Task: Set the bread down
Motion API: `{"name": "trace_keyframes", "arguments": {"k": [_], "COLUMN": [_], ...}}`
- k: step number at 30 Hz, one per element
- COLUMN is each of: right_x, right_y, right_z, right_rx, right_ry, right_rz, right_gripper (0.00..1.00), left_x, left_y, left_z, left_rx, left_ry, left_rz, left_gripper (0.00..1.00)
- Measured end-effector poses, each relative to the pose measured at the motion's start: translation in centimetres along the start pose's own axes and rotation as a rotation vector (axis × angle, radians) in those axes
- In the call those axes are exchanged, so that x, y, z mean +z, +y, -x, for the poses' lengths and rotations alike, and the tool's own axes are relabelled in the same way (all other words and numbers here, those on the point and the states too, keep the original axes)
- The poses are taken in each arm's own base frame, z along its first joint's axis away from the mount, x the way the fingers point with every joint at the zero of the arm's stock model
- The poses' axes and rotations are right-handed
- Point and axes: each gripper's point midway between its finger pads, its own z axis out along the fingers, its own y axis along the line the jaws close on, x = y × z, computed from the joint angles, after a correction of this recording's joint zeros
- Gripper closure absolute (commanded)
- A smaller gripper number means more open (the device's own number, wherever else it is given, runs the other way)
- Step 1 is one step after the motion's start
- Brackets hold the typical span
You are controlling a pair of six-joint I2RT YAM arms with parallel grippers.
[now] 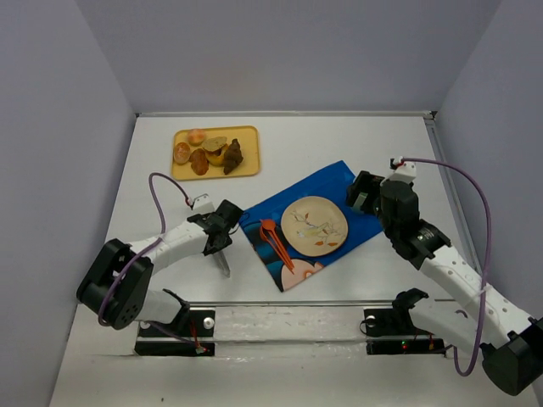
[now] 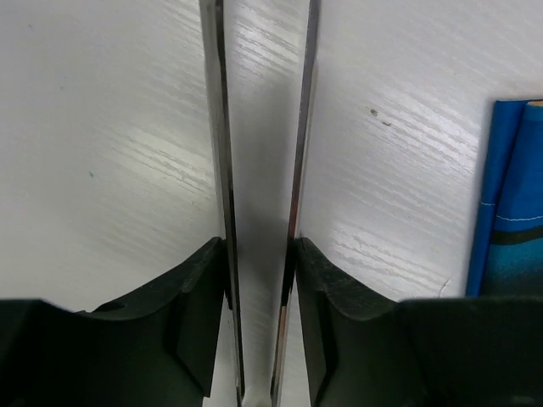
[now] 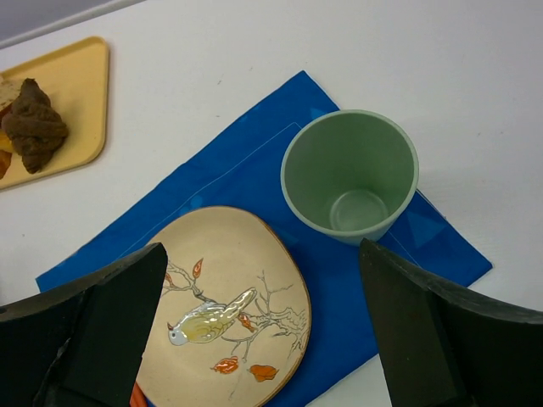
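Note:
The bread (image 1: pixel 232 157) is a dark brown lumpy chunk on the right side of the yellow tray (image 1: pixel 249 134) at the back left; it also shows in the right wrist view (image 3: pixel 34 125). My left gripper (image 1: pixel 219 237) is shut on metal tongs (image 1: pixel 223 261), low over the bare table left of the mat. In the left wrist view (image 2: pixel 261 246) the tongs' two blades (image 2: pixel 222 127) stand slightly apart with nothing between them. My right gripper (image 1: pixel 365 193) is open and empty above the mat, between the plate (image 3: pixel 229 305) and a green cup (image 3: pixel 349 174).
A blue mat (image 1: pixel 339 182) in the middle holds the bird-pattern plate (image 1: pixel 315 225) and orange tongs (image 1: pixel 273 239). Several lighter pastries (image 1: pixel 199 159) lie on the tray beside the bread. Walls close in the left, back and right.

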Motion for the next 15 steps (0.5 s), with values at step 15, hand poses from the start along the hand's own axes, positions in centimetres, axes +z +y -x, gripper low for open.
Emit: {"name": "trace_keyframes", "arguments": {"k": [15], "right_x": [-0.9], "right_y": [0.0], "right_z": [0.8], "right_rx": [0.008], "right_ry": [-0.034], "right_rz": [0.023], "right_gripper": [0.00], "left_x": [-11.1], "left_y": [-3.8], "left_z": [7.5], "left_rx": [-0.081], "left_ry": [-0.163], "left_rz": [-0.356], "left_gripper": [0.63]}}
